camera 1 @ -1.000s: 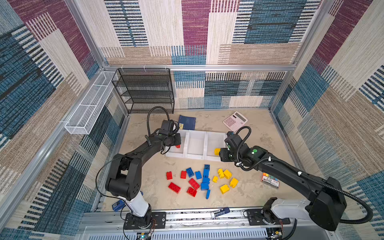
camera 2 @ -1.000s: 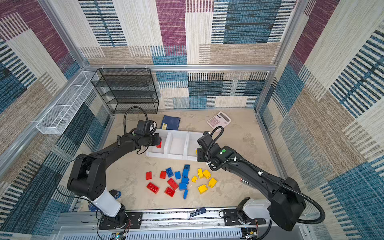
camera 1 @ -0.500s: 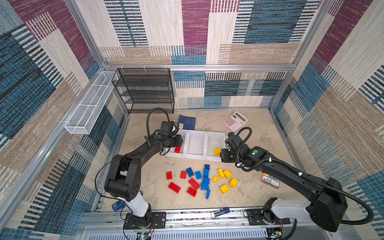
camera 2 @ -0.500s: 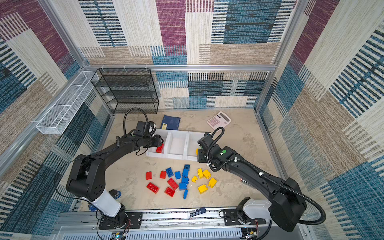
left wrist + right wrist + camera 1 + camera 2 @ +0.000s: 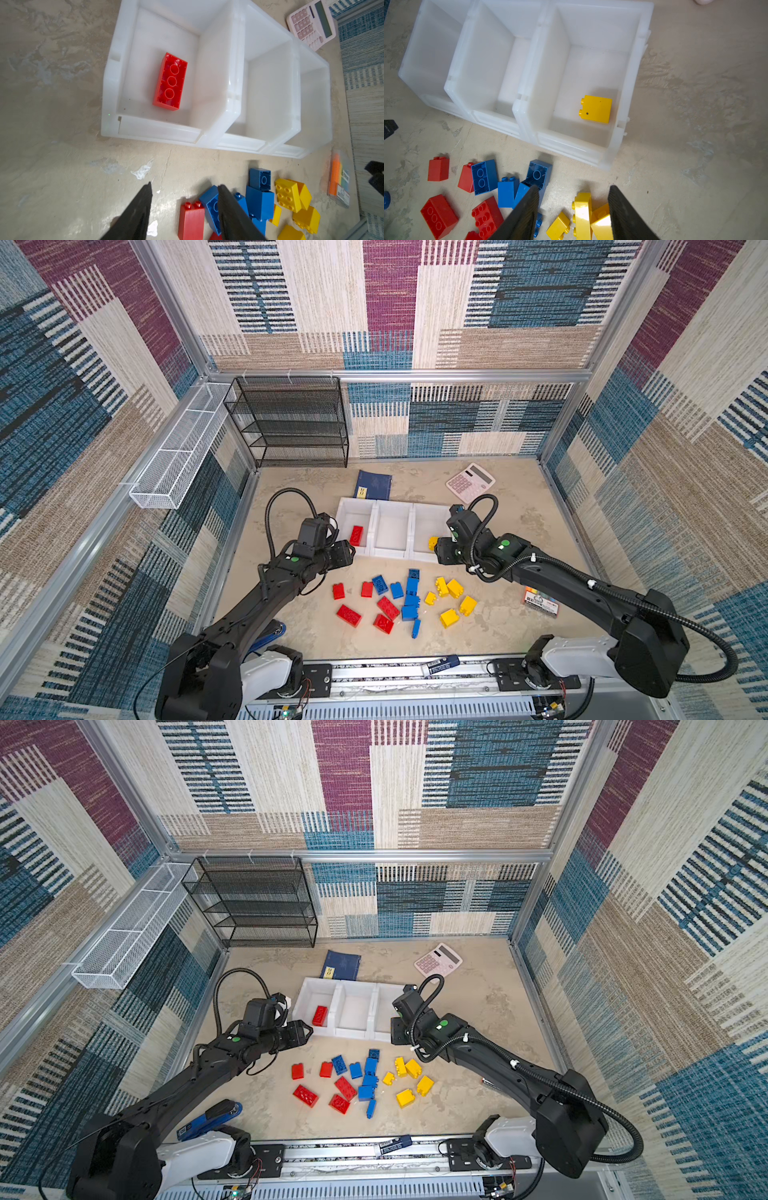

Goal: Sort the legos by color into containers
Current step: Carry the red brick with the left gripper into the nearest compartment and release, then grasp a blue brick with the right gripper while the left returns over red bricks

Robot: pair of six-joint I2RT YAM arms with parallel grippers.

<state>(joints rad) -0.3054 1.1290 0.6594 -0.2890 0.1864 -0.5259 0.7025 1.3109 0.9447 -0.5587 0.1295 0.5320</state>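
Wrist views show the left gripper point(image 5: 184, 190) and right gripper point(image 5: 573, 190) with fingers apart, holding nothing, a red brick point(image 5: 170, 81) and a yellow brick point(image 5: 595, 109) in the end containers point(image 5: 158, 129), so grab one loose lego point(image 5: 191, 218) by its flat sides, straight down.

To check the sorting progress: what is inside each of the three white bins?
Left bin: one red brick, studs down. Middle bin: nothing visible. Right bin: one yellow brick; in the top views the right arm covers part of this bin.

White containers point(image 5: 372, 526); red legos point(image 5: 348, 615), blue legos point(image 5: 411, 585), yellow legos point(image 5: 449, 617); pink calculator point(image 5: 470, 483); black mesh rack point(image 5: 291, 423); dark-blue booklet point(image 5: 374, 485).
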